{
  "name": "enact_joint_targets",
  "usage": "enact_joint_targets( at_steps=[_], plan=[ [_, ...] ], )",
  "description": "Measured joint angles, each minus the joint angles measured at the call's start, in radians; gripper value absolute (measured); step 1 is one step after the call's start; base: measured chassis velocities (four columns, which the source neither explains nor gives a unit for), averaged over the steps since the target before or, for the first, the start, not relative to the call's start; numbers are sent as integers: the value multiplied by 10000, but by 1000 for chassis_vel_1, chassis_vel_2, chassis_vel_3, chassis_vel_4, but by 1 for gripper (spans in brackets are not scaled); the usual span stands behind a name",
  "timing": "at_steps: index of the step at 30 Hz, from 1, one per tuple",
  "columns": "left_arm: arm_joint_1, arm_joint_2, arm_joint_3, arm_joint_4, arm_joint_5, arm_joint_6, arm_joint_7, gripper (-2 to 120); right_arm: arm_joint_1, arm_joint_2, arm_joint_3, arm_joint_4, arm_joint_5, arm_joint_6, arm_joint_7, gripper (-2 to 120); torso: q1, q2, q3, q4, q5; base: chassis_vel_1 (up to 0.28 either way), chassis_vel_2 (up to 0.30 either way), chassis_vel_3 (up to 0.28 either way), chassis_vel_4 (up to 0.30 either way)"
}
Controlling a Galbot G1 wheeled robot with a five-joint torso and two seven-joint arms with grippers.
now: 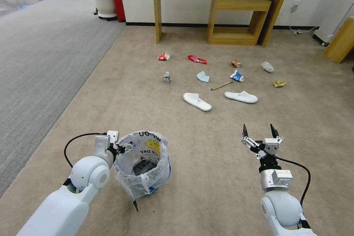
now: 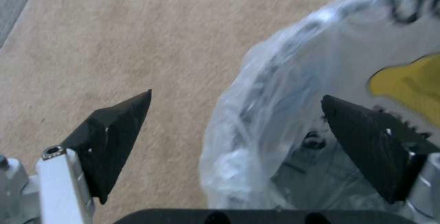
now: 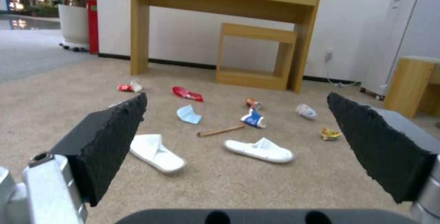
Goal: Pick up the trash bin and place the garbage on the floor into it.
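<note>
The floor (image 1: 206, 147), a beige carpet, carried every task item. The bin (image 1: 142, 166) stood on it near the robot, at the near left: a small round dark container lined with a translucent white bag bearing black letters and a yellow face, the bag crumpled over the rim. The left gripper (image 1: 125, 146) sat at the rim with fingers spread, one inside (image 2: 366, 141) and one outside (image 2: 114, 138), not yet pinching the wall. The right gripper (image 1: 260, 132) hovered apart over bare carpet at the near right, also spread. The garbage lay well ahead toward the far wall: two slippers (image 1: 197, 101), a blue mask (image 1: 203, 76), a stick (image 1: 221, 86), crushed cups (image 1: 237, 76), a red wrapper (image 1: 196, 59). By appearance, nothing had been collected; lifting the bin and all gathering remained.
</note>
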Motion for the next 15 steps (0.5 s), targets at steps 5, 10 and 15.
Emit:
enact_joint_targets(
  at_steps=[5,10,15],
  plan=[
    [151,3,15,295,36,-6,-61,88,55,57,-90,-56,-47,4,0,100,0,1,0,0,-1,0,0,0,0],
    [287,40,15,408,32,-9,-51,74,66,61,-105,-98,-64,21,0,100,0,0,0,0,0,0,0,0,0],
    [381,-7,32,453,34,-25,-43,56,64,51,-106,-107,-68,46,0,100,0,1,-1,0,1,0,0,0,0]
  ],
)
